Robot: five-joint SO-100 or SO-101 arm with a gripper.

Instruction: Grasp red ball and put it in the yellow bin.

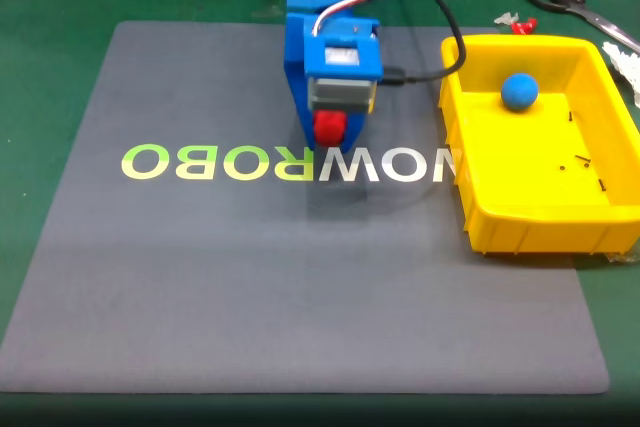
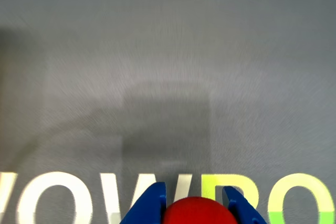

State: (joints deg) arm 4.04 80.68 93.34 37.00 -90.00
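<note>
A big flat grey mat (image 1: 250,277) lies on a dark green table top (image 1: 60,7). Big letters (image 1: 290,163) run across the mat, some white and some light green, and they look upside down in the fixed view. A small round blue ball (image 1: 519,91) sits near some tiny dark specks (image 1: 583,158). Black-handled metal scissors (image 1: 575,2) lie at the far right of the table. A small red-and-white clip (image 1: 517,22) lies near them.

- "NOWROBO" printed on grey mat (image 1: 200,277), upside down in fixed view, "NOW" white, "ROBO" yellow-green.
- Wrist view: partial letters "NOW" white, "RO" yellow-green, same mat (image 2: 168,51).
</note>
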